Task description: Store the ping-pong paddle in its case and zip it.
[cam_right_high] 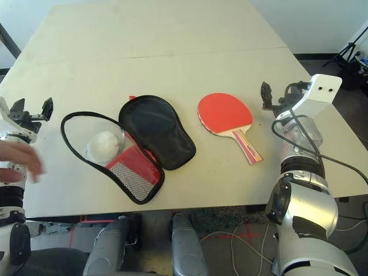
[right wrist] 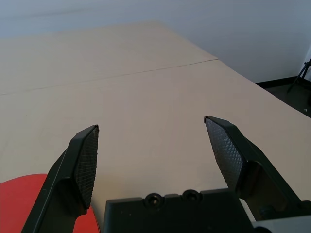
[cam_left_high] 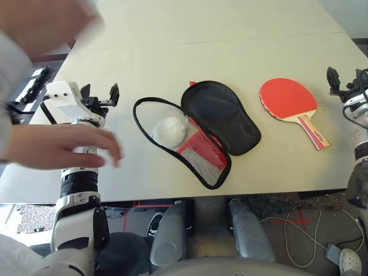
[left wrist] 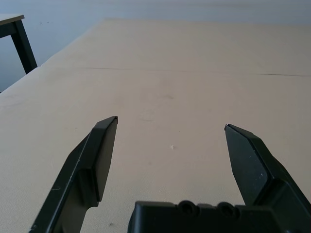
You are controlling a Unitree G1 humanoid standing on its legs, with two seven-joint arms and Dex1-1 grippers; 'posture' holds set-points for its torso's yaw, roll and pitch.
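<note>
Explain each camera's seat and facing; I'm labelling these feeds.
Left eye, right eye: head-mounted, facing forward-down; both share the paddle, open case, silver forearms and a person's hand.
Left wrist: on that arm, along its open hand, over tabletop.
Right wrist: likewise, its open hand, the paddle's red edge.

ball (cam_left_high: 170,131) on the open case (cam_left_high: 208,164), seemingly inside its left half, paddle (cam_left_high: 287,99) to the right, all on table (cam_left_high: 172,63)

Looks like a robotics lab or test room — bare pale desk (cam_left_high: 241,52), cables (cam_right_high: 253,238) and red tape (cam_right_high: 244,235) on the floor (cam_right_high: 227,261), black tripod (cam_right_high: 345,54) by a plain wall (cam_right_high: 287,26).
</note>
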